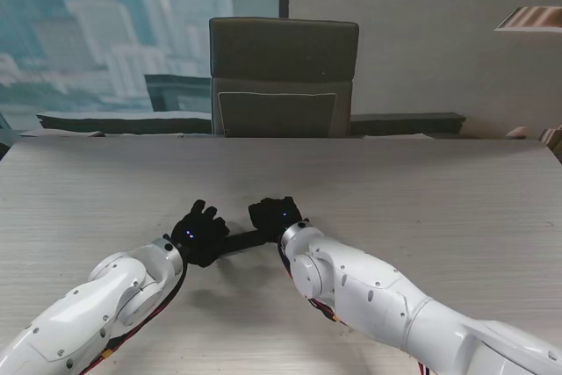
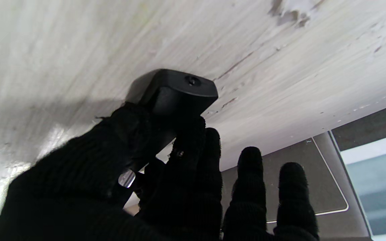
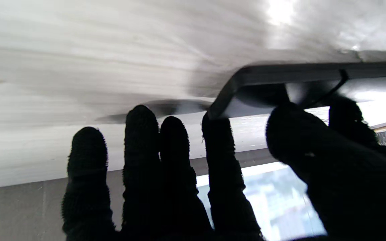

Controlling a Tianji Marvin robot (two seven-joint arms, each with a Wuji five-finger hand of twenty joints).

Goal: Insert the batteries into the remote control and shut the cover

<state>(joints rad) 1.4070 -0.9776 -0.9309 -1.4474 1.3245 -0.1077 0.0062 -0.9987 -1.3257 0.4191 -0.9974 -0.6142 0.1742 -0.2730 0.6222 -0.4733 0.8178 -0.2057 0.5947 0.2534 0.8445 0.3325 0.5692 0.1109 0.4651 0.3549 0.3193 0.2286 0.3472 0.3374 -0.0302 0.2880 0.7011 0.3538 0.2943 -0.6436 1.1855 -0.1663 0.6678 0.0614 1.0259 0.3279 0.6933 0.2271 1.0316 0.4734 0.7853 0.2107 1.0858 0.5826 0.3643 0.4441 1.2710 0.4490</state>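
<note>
The remote control (image 1: 244,240) lies on the grey wood-grain table (image 1: 421,191), near the edge closest to me and about midway across, bridging the gap between the two black-gloved hands. From the stand view only a short dark strip of it shows between them.

The left hand (image 1: 198,232) grips one end: in the left wrist view the thumb (image 2: 126,134) and a finger (image 2: 193,140) close around the blunt black end of the remote control (image 2: 176,90), which has a small round hole in its end face, while the other fingers stand straight and spread, clear of it. That end seems lifted a little off the table (image 2: 79,50), though the angle makes this hard to judge.

The right hand (image 1: 277,213) holds the other end. In the right wrist view the thumb (image 3: 297,134) presses on the flat face of the remote control (image 3: 280,87) and one fingertip (image 3: 216,124) touches its rounded corner; the remaining fingers are straight and free. A seam line crosses that face.

The table (image 3: 79,50) spreads bare and wide to either side and far ahead, up to its far edge, where a grey chair (image 1: 283,76) stands. Batteries cannot be made out.
</note>
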